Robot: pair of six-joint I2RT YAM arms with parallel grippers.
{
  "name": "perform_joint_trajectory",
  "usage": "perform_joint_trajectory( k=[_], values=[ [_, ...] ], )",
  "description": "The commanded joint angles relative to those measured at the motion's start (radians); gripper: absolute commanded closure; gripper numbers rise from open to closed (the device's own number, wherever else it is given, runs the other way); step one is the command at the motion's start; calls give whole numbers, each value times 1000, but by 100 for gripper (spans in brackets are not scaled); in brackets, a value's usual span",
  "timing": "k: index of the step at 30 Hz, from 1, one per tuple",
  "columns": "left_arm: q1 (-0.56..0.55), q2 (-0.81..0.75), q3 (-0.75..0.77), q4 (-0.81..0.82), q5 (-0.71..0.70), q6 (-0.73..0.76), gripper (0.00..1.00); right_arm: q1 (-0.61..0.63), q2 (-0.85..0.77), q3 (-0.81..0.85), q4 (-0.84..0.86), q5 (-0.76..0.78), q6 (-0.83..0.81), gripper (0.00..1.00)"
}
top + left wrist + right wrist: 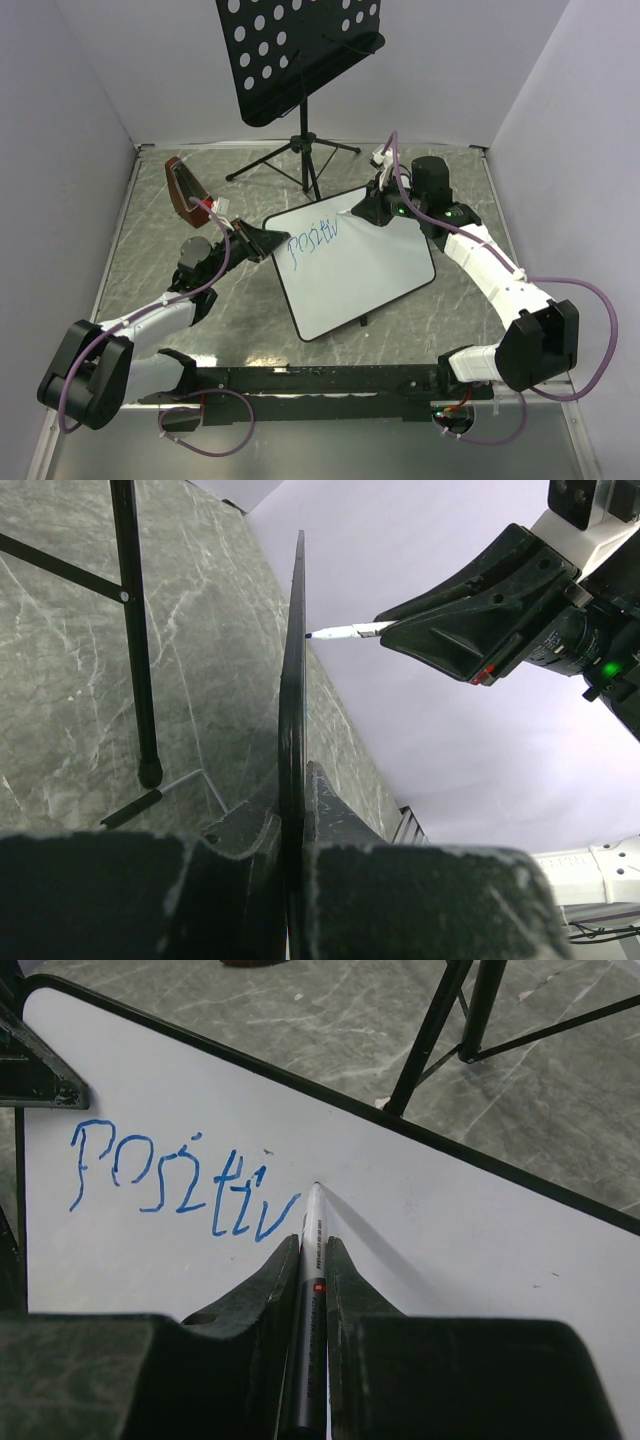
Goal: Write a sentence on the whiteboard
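Blue strokes make up the sentence [180, 1175], which reads "Positiv" so far, across the upper left of the whiteboard [370, 275]. The board sits askew over the grey-green marbled table [150, 260], one corner pointing toward the arm bases. Whether it lies fully flat cannot be told. The left gripper [296, 798] is clamped tight on the board's left edge, with the thin black rim pinched between its two fingers, just beside the first letter. The right gripper [312, 1248] reaches in from the far right, its jaws nearly closed around a white marker [314, 1222] that juts out between the fingertips. The tip touches the board just after the "v". Behind the board stands a black perforated music stand [290, 50] on its tripod.
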Motion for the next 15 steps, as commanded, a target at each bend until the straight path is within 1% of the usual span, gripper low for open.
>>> perform_joint_trajectory(
  k=[1, 8, 15],
  values=[
    [-5, -10, 11, 142, 28, 25, 99, -8, 18, 19, 24, -7, -10, 100],
    [-7, -9, 13, 143, 28, 27, 99, -7, 16, 5, 12, -12, -17, 100],
    [-7, 1, 17, 151, 29, 24, 99, -8, -42, -7, 19, -20, -7, 100]
  ],
)
